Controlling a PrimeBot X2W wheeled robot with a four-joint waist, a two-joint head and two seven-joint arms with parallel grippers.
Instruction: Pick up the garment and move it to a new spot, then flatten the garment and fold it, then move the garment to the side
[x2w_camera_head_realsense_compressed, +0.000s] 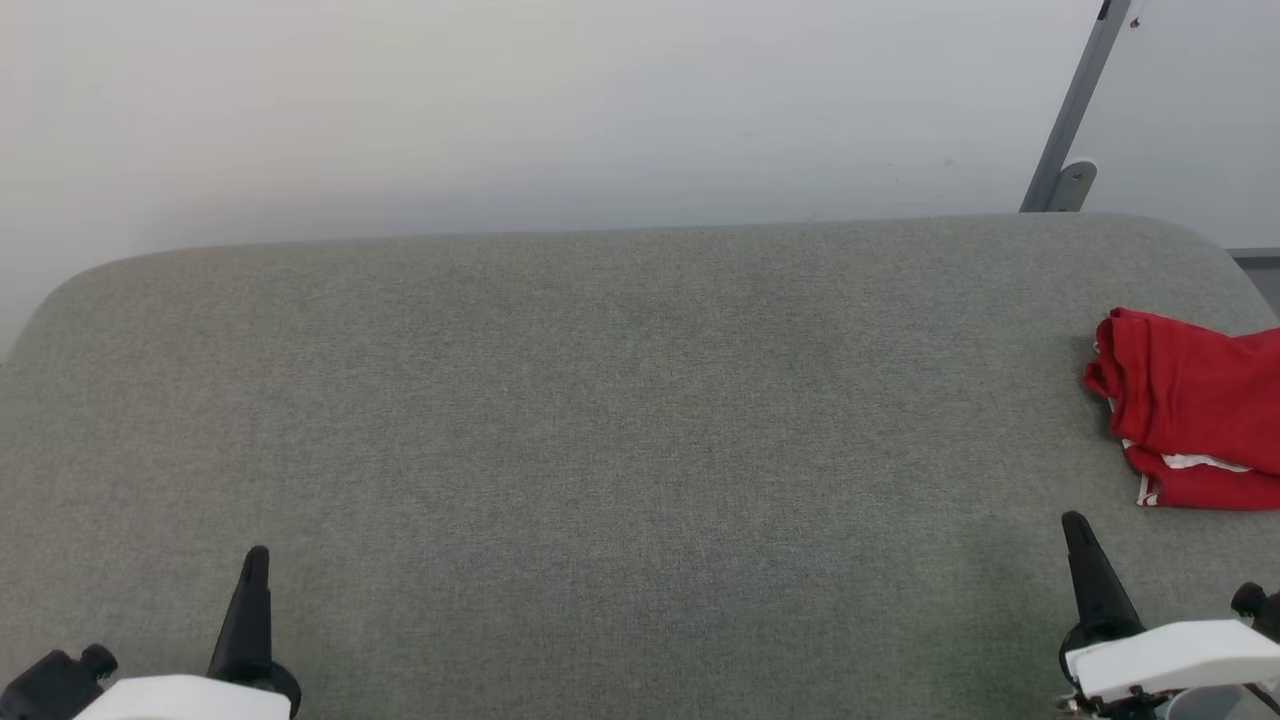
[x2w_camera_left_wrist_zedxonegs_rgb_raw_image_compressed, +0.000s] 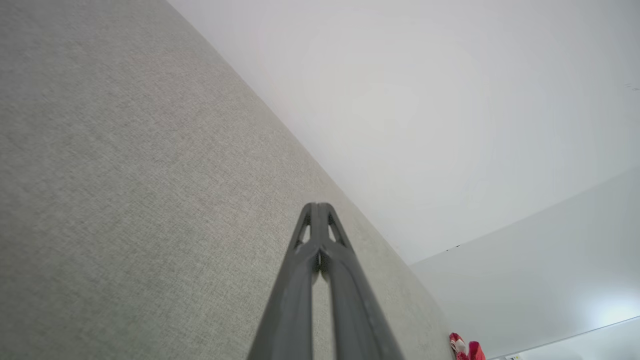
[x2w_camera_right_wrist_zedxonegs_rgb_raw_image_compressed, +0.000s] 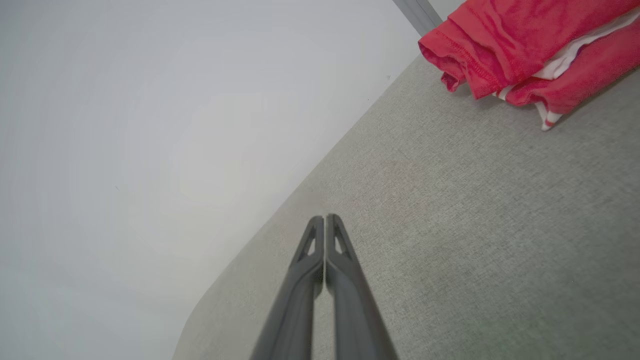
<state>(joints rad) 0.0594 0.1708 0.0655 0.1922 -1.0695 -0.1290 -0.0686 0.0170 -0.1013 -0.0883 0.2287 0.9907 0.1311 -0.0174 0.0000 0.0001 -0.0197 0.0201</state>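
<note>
Closest to me, at the near edge of the desk (x2w_camera_head_realsense_compressed: 600, 400), my left tool (x2w_camera_head_realsense_compressed: 256, 556) sits by the near left corner and my right tool (x2w_camera_head_realsense_compressed: 1076, 522) by the near right corner. Both are clenched tight, fingers pressed together, with nothing between them. Ahead of them the grey cloth top lies bare across its whole middle.

Further out, against the right edge and about halfway back, lies the red shirt (x2w_camera_head_realsense_compressed: 1195, 400). It is bunched into a loose, layered bundle with a white panel and a bit of red-and-white striped trim poking out on its near side. Part of it runs out of the head view to the right. It is well apart from my left tool and fairly near my right one.

I judge it light, limp and easy to drag. It will sag and unfold when lifted, and the cloth top may cling to it a little. I would open my right tool and pinch the thick hemmed fold at its left end, taking several layers at once.

Beyond the far edge stand a pale wall (x2w_camera_head_realsense_compressed: 500, 100) and a slanted metal post (x2w_camera_head_realsense_compressed: 1075, 100).
</note>
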